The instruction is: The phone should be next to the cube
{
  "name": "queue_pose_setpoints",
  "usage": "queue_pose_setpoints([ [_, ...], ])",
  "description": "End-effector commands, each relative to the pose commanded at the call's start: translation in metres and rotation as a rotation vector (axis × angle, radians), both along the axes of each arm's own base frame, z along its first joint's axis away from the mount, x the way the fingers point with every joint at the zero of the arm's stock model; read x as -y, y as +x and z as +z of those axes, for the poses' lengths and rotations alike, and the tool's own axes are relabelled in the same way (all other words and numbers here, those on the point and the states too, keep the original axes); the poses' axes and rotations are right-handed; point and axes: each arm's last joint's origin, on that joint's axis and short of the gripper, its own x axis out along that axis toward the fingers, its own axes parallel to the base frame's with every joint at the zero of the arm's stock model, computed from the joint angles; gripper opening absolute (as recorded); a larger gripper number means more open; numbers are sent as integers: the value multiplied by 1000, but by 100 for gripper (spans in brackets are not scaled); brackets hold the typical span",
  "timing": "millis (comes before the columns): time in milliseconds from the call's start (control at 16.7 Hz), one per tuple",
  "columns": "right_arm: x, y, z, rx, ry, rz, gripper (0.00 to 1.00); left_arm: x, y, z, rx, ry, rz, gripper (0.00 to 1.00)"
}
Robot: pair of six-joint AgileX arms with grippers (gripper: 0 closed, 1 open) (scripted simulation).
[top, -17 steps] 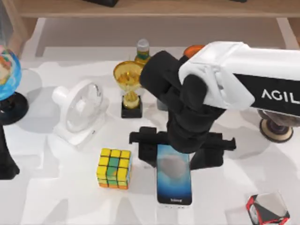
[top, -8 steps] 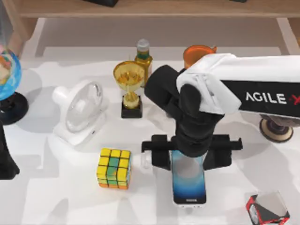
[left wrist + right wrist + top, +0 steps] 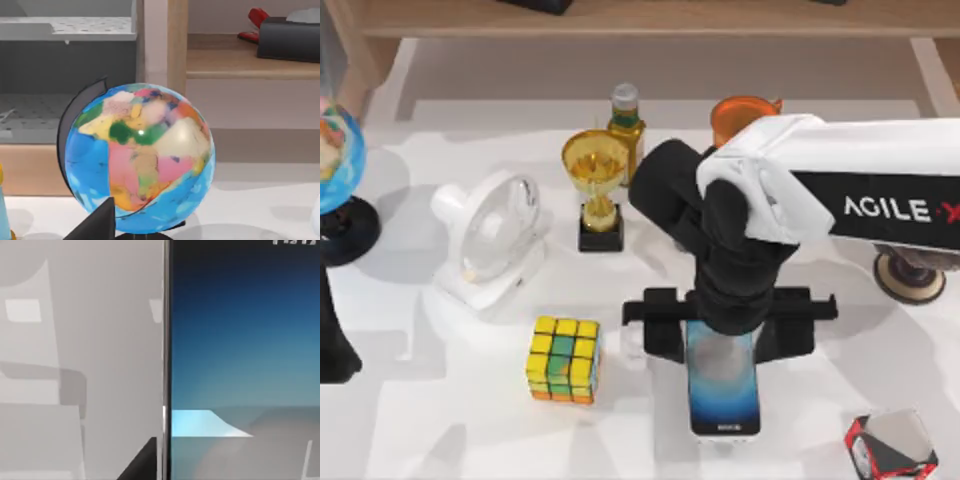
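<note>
**Phone lies right of the cube, my right pincer over its far end**

My right gripper (image 3: 723, 335) sits low over the far end of the phone (image 3: 723, 392), which lies flat on the white table (image 3: 440, 420), near the cube (image 3: 563, 359) but apart from it. Its fingers seem to flank the phone's sides; whether they grip it, I cannot tell. My left arm stays parked at the table's left edge beside the globe (image 3: 140, 157).

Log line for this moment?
right gripper over phone | phone flat on table, right of cube, apart | left arm parked, far left
</note>
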Motion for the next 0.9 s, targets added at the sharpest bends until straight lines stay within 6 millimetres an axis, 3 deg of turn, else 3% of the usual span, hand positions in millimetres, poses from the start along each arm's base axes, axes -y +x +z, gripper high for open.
queue_pose_setpoints([
  [540,0,0,0,0,0,0,98,0,0,0,0,0,0,100],
  [900,0,0,0,0,0,0,100,0,0,0,0,0,0,100],
])
